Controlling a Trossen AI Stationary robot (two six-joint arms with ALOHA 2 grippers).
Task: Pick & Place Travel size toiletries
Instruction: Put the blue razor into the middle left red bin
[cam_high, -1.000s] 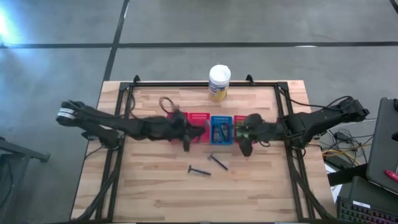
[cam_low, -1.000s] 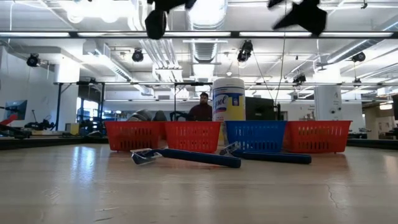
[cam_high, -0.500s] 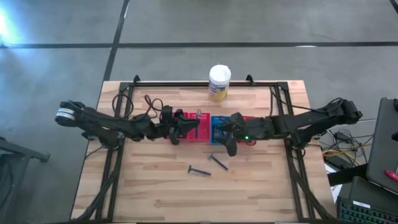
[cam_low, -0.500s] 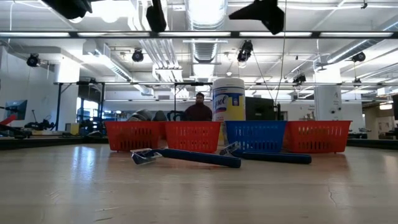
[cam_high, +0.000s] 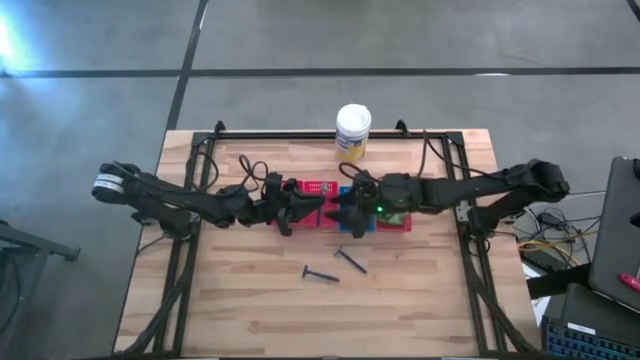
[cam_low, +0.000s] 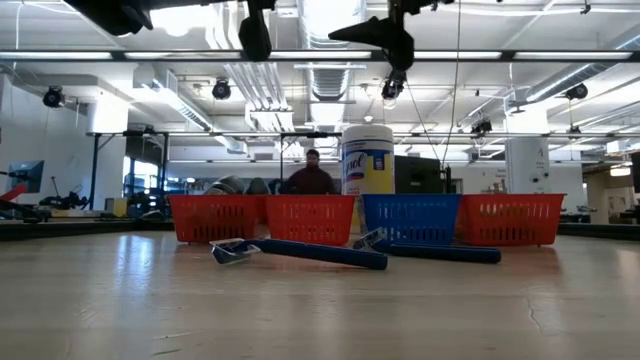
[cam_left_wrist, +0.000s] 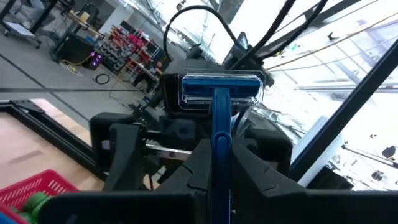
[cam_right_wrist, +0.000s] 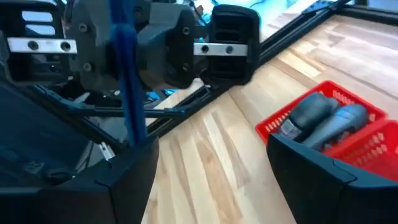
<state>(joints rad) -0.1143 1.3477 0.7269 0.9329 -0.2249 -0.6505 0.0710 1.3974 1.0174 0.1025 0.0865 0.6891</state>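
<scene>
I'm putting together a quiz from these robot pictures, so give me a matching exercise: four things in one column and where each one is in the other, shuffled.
Things:
1. raised razor
2. grey tubes
3. white canister
4. two loose razors

Places:
A. lying on the bare table, in front of the baskets
B. inside a red basket
C. clamped in the shut left gripper, above the table
D. standing at the table's far edge

Pairs: 1-C, 2-B, 3-D, 4-A
</scene>
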